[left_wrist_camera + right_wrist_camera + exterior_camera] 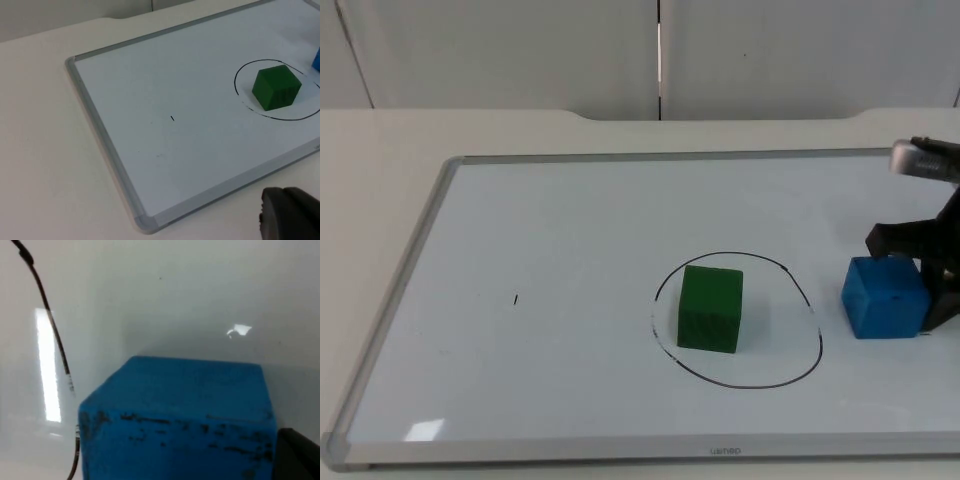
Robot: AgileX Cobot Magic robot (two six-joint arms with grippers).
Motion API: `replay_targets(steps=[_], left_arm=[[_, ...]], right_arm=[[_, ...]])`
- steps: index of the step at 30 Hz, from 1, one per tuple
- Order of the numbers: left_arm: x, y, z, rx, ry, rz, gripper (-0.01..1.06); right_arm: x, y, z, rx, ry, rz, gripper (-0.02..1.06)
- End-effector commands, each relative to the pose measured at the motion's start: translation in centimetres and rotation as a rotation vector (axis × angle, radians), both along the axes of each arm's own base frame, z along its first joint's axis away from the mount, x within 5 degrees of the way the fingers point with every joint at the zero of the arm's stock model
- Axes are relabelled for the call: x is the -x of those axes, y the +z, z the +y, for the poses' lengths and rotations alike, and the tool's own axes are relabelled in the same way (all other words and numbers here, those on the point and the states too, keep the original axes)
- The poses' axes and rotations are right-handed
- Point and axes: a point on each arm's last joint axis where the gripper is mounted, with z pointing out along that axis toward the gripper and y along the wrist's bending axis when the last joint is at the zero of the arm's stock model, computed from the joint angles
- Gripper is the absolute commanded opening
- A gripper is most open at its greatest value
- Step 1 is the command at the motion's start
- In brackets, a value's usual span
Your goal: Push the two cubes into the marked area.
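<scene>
From the fixed overhead camera, the green cube (pixel 710 308) sits inside the black marked circle (pixel 815 340) at the centre of the whiteboard (pixel 520 250), toward the ring's left side, while the blue cube (pixel 885 297) lies just outside the ring's right edge, at the right of the frame. The right gripper (pixel 932 282) comes in at the right edge, its dark fingers spread wide, one at the cube's upper right corner and one at its lower right; it appears to bear on the cube's right side rather than clamp it. The circle lies directly left of the blue cube, so the coming push, by this reading, runs leftward from gripper through cube to ring, and the right arm is plainly the nearer one. In the left wrist camera, the left gripper (pixel 290 215) waits off the board's near edge, with one dark fingertip in sight; the gripper is shut. It looks across the whiteboard (pixel 150 90) to the green cube (pixel 276 87) within the marked circle (pixel 240 95), with a sliver of the blue cube (pixel 317 59) beyond the ring. In the right wrist camera, the blue cube (pixel 180 415) looms close before the fingertip (pixel 297 455), the circle's line (pixel 50 325) curving just past it.
</scene>
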Motion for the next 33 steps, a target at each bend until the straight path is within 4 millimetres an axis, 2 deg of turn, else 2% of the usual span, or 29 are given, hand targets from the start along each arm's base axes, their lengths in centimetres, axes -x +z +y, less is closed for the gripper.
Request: replay_targets(steps=[1, 8, 25, 33], left_arm=[[0.0, -0.1, 0.1, -0.011, 0.004, -0.003, 0.0], [0.0, -0.1, 0.1, -0.011, 0.004, -0.003, 0.0], [0.0, -0.1, 0.1, -0.011, 0.004, -0.003, 0.0], [0.0, -0.1, 0.1, -0.011, 0.004, -0.003, 0.0]], right_arm=[[0.0, 0.3, 1.1, -0.006, 0.041, -0.03, 0.0], [0.0, 0.4, 3.0, -0.007, 0.084, -0.086, 0.0], [-0.6, 0.5, 3.2, -0.036, 0.024, -0.138, 0.0], [0.0, 0.5, 4.8, -0.042, 0.07, -0.134, 0.0]])
